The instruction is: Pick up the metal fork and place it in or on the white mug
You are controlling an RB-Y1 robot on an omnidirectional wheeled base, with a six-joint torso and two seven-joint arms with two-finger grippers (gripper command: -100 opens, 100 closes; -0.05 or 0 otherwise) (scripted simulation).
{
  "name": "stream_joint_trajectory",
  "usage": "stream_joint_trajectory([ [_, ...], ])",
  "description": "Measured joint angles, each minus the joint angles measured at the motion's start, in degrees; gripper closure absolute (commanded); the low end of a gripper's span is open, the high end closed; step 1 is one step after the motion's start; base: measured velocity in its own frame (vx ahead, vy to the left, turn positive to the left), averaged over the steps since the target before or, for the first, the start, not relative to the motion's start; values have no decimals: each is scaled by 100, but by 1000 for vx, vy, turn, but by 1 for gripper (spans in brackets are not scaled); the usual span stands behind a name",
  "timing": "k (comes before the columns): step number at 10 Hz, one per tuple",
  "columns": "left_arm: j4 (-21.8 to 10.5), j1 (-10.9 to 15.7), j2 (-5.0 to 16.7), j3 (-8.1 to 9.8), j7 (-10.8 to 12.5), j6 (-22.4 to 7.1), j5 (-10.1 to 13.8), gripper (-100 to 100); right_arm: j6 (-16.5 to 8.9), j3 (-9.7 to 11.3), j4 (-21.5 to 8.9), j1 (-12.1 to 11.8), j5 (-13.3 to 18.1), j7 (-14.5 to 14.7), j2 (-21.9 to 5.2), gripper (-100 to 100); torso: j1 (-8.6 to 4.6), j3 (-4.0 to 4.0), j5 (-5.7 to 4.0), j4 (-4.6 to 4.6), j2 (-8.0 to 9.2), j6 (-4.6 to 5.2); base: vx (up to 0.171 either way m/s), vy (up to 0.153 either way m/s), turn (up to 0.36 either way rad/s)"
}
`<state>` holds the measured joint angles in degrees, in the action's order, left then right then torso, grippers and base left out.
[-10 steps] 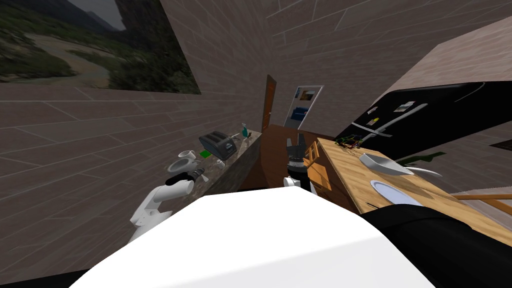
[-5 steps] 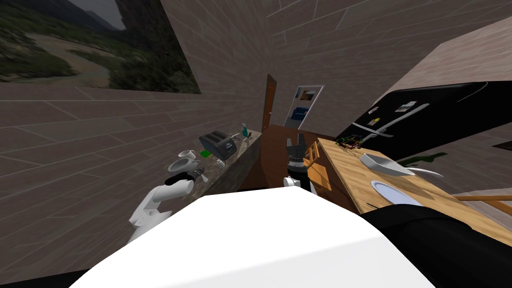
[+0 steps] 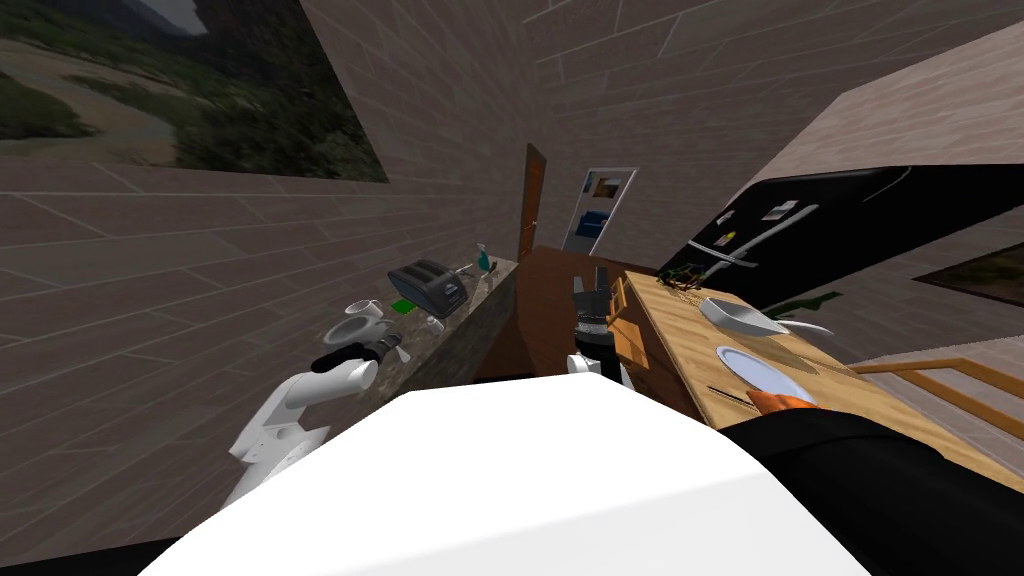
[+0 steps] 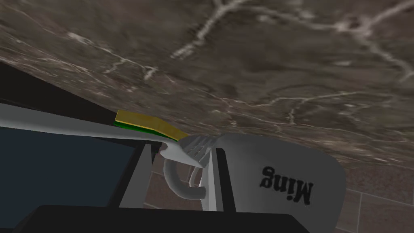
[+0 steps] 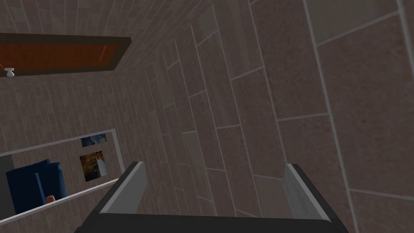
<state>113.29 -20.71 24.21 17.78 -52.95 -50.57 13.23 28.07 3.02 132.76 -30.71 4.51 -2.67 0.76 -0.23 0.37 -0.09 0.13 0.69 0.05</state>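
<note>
My left gripper (image 4: 180, 148) is closing on the mug's handle, with the grey fork (image 4: 193, 147) lying across it. The fork's tines stick out past the fingers and its long handle (image 4: 60, 123) runs off to one side. The white mug (image 4: 279, 178), marked "Ming", lies right against the gripper, with its handle (image 4: 178, 184) between the fingers. In the head view the left gripper (image 3: 390, 344) hangs over the dark marble counter (image 3: 455, 325), just this side of the mug (image 3: 366, 308) and a pale bowl (image 3: 349, 329). My right gripper (image 3: 598, 282) is held up in the middle and is open (image 5: 213, 166).
On the counter stand a dark toaster (image 3: 430, 287), a green and yellow sponge (image 3: 403, 305) and a spray bottle (image 3: 484, 260). To the right is a wooden table (image 3: 680, 345) with a plate (image 3: 760, 370) and a grey tray (image 3: 738, 315), and a black fridge (image 3: 850, 225) behind it.
The whole head view has shifted, so my head or torso has moved a little. The left gripper keeps its place beside the mug, and the right arm has not moved.
</note>
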Motion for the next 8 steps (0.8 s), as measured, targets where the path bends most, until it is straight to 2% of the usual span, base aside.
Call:
stream_joint_trajectory([
  [2,182,52,196,215,-54,-73,178,100,0,0,0,0,0,0,0,0,-7,8,-6,5,9,3,-152,-52,-219],
  [4,192,171,449,463,-164,-46,408,100,0,0,0,0,0,0,0,0,-15,8,-11,5,10,7,-160,-65,-222],
  [6,335,156,640,717,-278,-23,618,100,0,0,0,-1,0,0,0,0,-18,8,-12,5,8,8,-127,-51,-180],
  [8,284,279,799,929,-349,-84,721,100,0,-1,0,-1,0,0,-1,0,11,-4,-6,1,-12,7,-58,34,-157],
])
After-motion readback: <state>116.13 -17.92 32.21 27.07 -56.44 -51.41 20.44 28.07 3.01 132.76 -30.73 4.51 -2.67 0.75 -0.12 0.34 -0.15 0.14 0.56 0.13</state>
